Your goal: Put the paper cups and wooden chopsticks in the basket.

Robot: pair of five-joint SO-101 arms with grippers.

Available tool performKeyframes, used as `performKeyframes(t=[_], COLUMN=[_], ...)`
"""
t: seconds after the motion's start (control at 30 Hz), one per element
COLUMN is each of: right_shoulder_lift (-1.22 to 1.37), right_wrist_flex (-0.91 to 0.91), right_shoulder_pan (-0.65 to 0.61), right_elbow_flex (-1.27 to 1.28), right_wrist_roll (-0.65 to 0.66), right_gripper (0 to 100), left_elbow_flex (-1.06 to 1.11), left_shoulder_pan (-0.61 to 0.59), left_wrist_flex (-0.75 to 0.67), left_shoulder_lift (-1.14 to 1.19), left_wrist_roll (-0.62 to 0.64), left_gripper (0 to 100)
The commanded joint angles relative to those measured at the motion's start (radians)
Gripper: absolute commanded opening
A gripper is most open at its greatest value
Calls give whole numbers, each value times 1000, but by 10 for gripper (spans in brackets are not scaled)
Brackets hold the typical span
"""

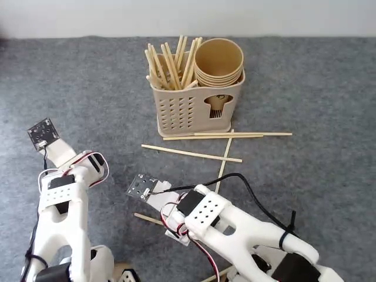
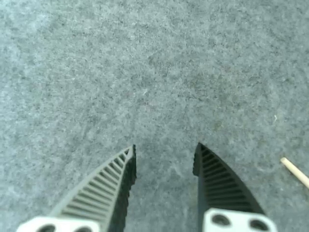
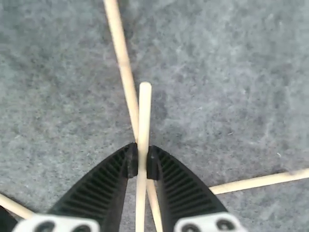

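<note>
Now: right hand (image 3: 141, 154) clamped on 1 chopstick (image 3: 144, 111); left hand (image 2: 165, 147) apart; 1 basket (image 1: 182, 108) holds cups (image 1: 218, 59).

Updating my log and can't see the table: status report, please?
Left gripper open, over the mat. Right gripper shut on a chopstick. Cups stacked in basket; loose chopsticks lie before it. Nothing seen blocking.

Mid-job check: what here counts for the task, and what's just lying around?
Job: basket; paper cups stacked in it; chopsticks standing in it; loose chopsticks lying outside it; one chopstick clamped in the right gripper.
Lying about: grey mat, with the left gripper open above it.
</note>
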Motion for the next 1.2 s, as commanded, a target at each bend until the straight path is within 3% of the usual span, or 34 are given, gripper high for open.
performKeyframes(t=[0.0,0.23,0.67,0.8,1.17], right_shoulder_lift=[-38,-27,-30,-28,-25], right_wrist_flex=[18,18,82,99,-28], right_shoulder_pan=[-7,-7,-19,-33,-31], right_elbow_flex=[-38,-35,-38,-34,-32], right_wrist_roll=[2,2,0,-2,-2], right_gripper=[16,100,99,99,99], left_elbow_flex=[-10,-10,-10,-19,-25], left_shoulder_pan=[-6,-6,-6,-57,-71], left_wrist_flex=[-17,-17,-17,-18,-17], left_shoulder_lift=[-28,-28,-28,-35,-34], left_wrist_roll=[-12,-12,-12,-12,-11], left_gripper=[187,187,187,189,189])
